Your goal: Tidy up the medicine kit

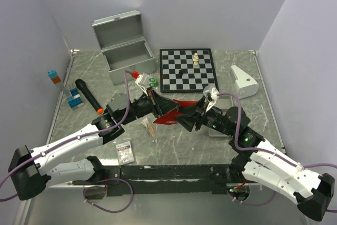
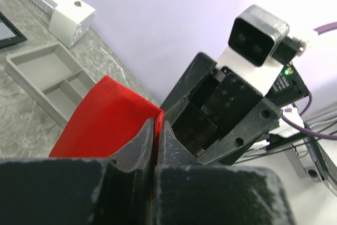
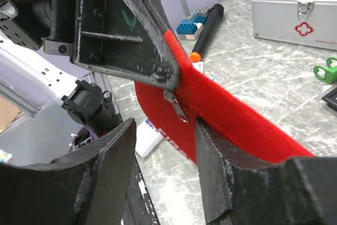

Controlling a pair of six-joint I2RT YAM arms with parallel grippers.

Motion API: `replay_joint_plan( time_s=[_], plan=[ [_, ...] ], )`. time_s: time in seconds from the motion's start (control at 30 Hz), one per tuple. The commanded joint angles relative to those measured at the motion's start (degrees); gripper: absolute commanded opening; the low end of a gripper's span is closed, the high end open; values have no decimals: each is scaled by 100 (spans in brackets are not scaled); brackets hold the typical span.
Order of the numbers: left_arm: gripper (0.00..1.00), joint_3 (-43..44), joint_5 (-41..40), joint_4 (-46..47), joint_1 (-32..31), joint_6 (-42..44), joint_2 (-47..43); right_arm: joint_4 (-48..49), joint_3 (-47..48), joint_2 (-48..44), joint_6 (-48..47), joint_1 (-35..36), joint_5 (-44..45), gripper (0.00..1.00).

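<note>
The medicine kit's silver case [image 1: 124,51] stands open at the back left, its lid up; its front with a red mark [image 3: 300,11] shows in the right wrist view. The red pouch [image 1: 171,110] hangs above the table's middle between both arms. My left gripper [image 1: 157,104] is shut on the pouch's edge [image 2: 105,114], its fingertips [image 2: 145,135] pinching the red fabric. My right gripper [image 3: 163,167] stands open right against the pouch [image 3: 226,114]: the silver zipper pull [image 3: 178,106] dangles ahead of the gap, and fabric rests on the right finger [image 3: 216,172].
A chessboard [image 1: 187,69] with pieces lies at the back centre, a white block [image 1: 244,81] to its right. A shallow grey tray [image 2: 47,77] sits under the right arm. A black cylinder [image 1: 87,94], blue bricks [image 1: 75,100], a small packet [image 1: 125,151] and sticks [image 1: 149,126] lie left.
</note>
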Motion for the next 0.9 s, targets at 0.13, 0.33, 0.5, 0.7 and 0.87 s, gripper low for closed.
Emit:
replay_joint_plan(
  time_s=[0.13,0.33,0.5,0.7,0.87],
  plan=[
    [1,110,436,274,-31,6,-189,281,304,-22,-74,-61,92,59],
    [1,40,532,371,-31,-73,-242,466,392,145,57,-87,-84,53],
    [1,-4,550,415,-31,-100,-277,519,462,268,119,-96,-23,42],
    [1,-74,506,406,-31,-82,-312,563,480,312,172,-96,-31,26],
    [1,-83,401,345,-31,-29,-374,501,445,251,172,-96,-22,15]
  ],
)
